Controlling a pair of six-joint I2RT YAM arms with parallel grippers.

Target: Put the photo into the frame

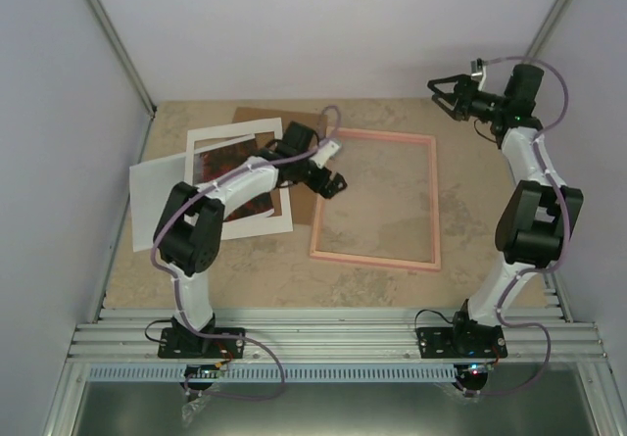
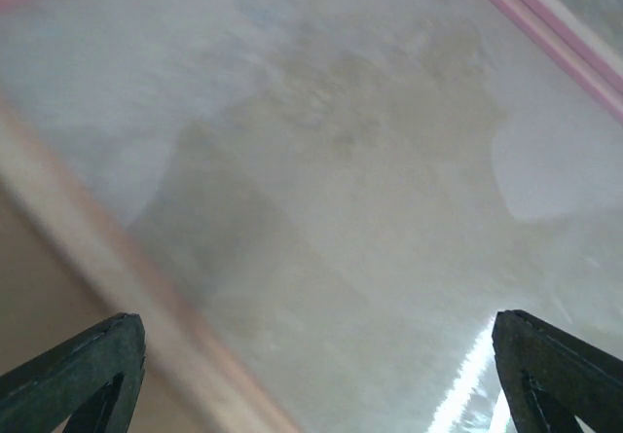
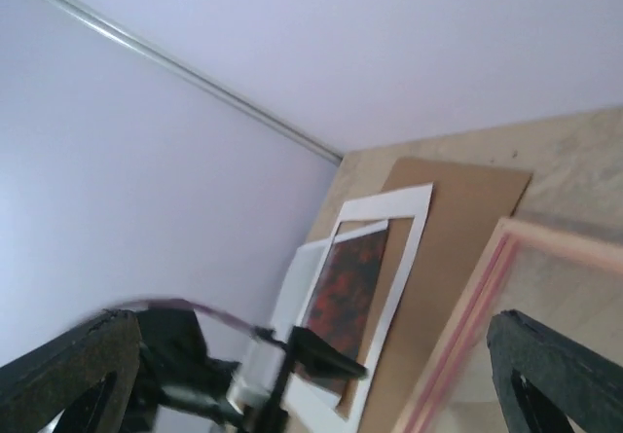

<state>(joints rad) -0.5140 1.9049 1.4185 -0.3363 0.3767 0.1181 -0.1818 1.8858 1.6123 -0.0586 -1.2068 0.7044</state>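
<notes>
Where the left arm (image 1: pixel 235 186) leaned out over the beige stone-patterned desk (image 1: pixel 470 181), we saw the left jaws poised above the left rail of the thin pink rectangular picture frame (image 1: pixel 377 260). From the left wrist, its two dark fingers (image 2: pixel 78 365) sat at the bottom corners of the view, spread wide, with nothing between them. A blurred rail of the frame (image 2: pixel 97 258) ran under the left-hand finger, and a clear, shiny pane over the desk filled the middle. The jaws did not touch that rail.

The right arm (image 1: pixel 529 162) stood raised at the far right corner, well apart from everything on the desk. The right jaws were also wide open and empty, the dark fingers (image 3: pixel 68 375) framing only a distant look at the desk.

We found the rectangular paper photo of red-orange foliage on a dark ground (image 1: pixel 217 167) on the left part of the desk, outside the frame. It showed within the window of the white mat border (image 1: pixel 240 224), partly hidden by the left arm. The right wrist showed the photo (image 3: pixel 346 292) too. The mat lay over a plain brown backing board (image 1: pixel 294 122) and a white paper sheet (image 1: pixel 152 201). The frame lay flat just beside the board.
</notes>
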